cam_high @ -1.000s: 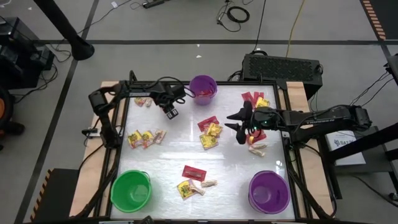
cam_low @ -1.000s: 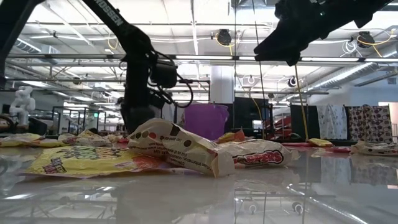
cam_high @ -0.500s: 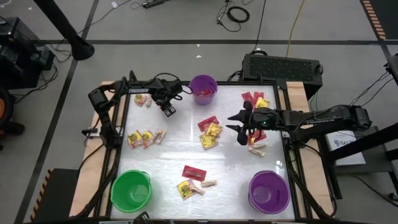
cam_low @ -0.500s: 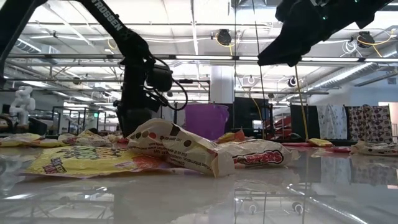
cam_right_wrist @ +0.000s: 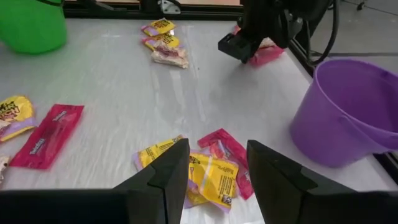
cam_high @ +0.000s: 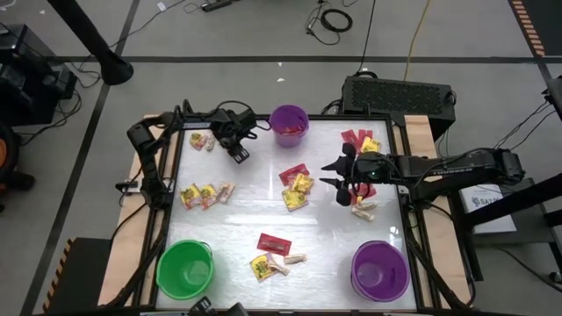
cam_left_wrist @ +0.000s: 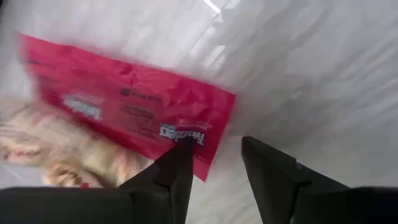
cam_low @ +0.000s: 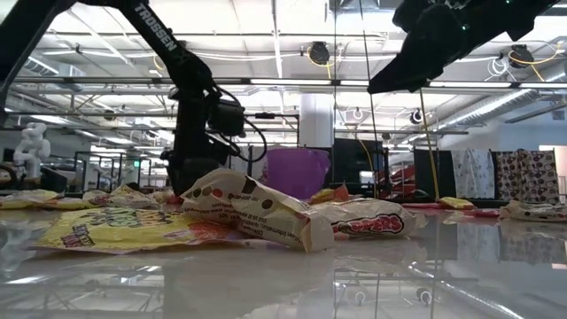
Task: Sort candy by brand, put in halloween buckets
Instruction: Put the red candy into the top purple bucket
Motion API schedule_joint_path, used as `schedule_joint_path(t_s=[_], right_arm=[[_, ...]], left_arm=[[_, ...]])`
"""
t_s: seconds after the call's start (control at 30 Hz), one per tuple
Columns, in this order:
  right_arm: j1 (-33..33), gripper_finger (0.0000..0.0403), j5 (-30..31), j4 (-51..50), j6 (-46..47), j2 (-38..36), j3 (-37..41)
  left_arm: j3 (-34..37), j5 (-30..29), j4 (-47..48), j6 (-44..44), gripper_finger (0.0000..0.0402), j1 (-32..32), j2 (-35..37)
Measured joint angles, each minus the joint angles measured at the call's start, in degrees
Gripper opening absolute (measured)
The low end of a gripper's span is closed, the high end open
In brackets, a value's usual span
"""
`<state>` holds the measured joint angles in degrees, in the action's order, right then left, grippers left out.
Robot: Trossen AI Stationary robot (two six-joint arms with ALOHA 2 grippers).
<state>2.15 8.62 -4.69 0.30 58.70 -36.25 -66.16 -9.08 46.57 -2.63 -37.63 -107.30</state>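
The left gripper [cam_high: 239,154] hangs low over the far-left part of the white counter [cam_high: 237,224], just right of a small heap of candy [cam_high: 202,140] by the far-left corner. Its wrist view shows the jaws open with a gap between the two fingers [cam_left_wrist: 177,171], nothing held, and a flat red packet [cam_left_wrist: 134,115] lying on the counter just beyond them, a pale tan wrapped piece [cam_left_wrist: 43,149] beside it.

The right gripper [cam_high: 341,178] is raised above the counter on the right side, jaws open and empty; below and ahead of it lies a central cluster of yellow and red packets [cam_right_wrist: 208,168].

More candy lies in groups: yellow packets and a tan piece at the left edge [cam_high: 206,195], red and yellow ones near the far-right corner [cam_high: 362,140], tan pieces under the right arm [cam_high: 363,211], and a red packet with yellow and tan pieces at the near middle [cam_high: 274,254].

The green bucket [cam_high: 185,268] stands at the near-left corner, one purple bucket [cam_high: 380,271] at the near-right corner, and the other purple bucket [cam_high: 288,125] at the far edge in the middle, with something red showing inside it
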Motion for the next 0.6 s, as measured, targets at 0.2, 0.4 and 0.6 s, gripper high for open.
schedule_joint_path(t_s=[0.2, 0.4, 0.6], right_arm=[[0.0, 0.0155, 0.0, -0.1, -0.6, 0.0, 0.0], [0.0, 0.0155, -0.1, -0.3, -0.6, 0.0, 0.0], [0.0, 0.0155, -0.1, -0.4, -0.8, 0.0, 0.0]], left_arm=[[-0.1, 0.2, -0.1, 0.0, 0.0095, 0.0, -1.8], [0.0, 0.3, -0.5, -1.0, 0.0009, 0.4, -0.8], [0.3, -1.5, 0.8, -1.6, 0.0003, 3.2, 4.8]])
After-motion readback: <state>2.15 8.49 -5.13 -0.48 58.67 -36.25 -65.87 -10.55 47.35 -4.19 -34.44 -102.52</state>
